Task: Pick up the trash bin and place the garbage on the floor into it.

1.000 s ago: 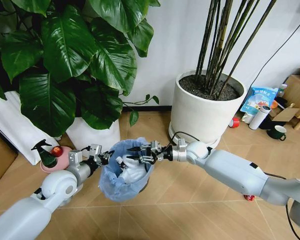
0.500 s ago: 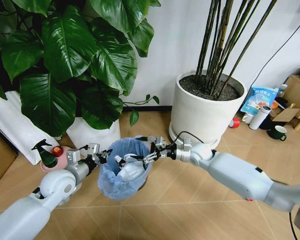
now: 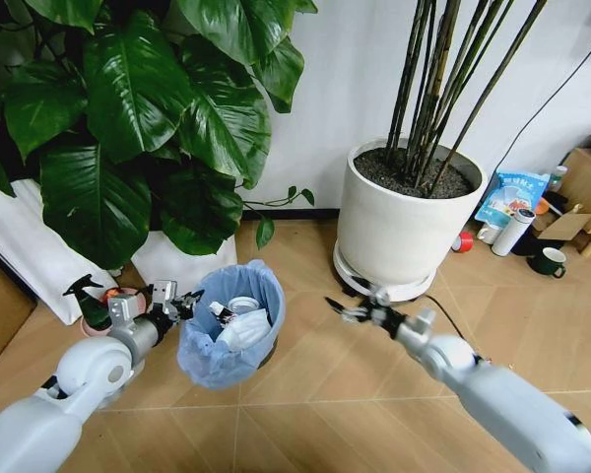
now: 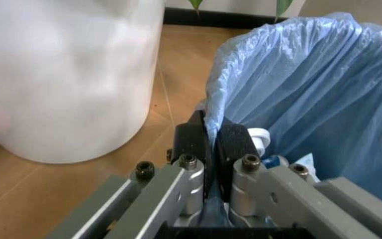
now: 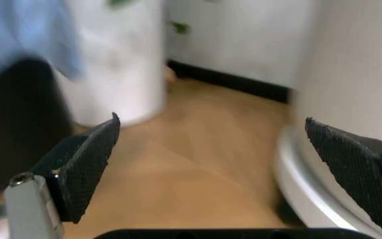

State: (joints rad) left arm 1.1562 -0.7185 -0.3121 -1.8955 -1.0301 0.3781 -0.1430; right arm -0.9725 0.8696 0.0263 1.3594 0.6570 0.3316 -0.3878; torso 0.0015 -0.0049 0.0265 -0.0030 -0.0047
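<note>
The trash bin (image 3: 229, 333) is found on the floor (image 3: 305, 394) between the leafy plant's white pot (image 3: 182, 264) and the large white planter (image 3: 406, 225), its light-blue bag liner (image 4: 317, 94) spread over the rim. The left end effector (image 3: 174, 302) is clenched on the near rim, with the liner and the bin wall pinched between its two dark pads (image 4: 192, 141), as is confirmed in the left wrist view. White crumpled paper (image 3: 244, 330) and a round lid (image 3: 242, 305) are observed lying inside the bin.

The right end effector (image 3: 347, 311) is observed low over bare floor, well apart from the bin and near the base of the large planter. Its jaws are spread wide and nothing is held between them; this is plain in the right wrist view, where only floor and the planter wall are seen between the pads.

It is judged that a fresh piece of garbage is now being sought. A small red item (image 3: 462, 241) is noted on the floor beyond the planter; whether it is litter cannot be told. For the step to be done well, the pinch on the rim should be kept firm and the bin held level, so that the contents are not spilled. The open jaws should be lowered squarely over a single piece before closing.
</note>
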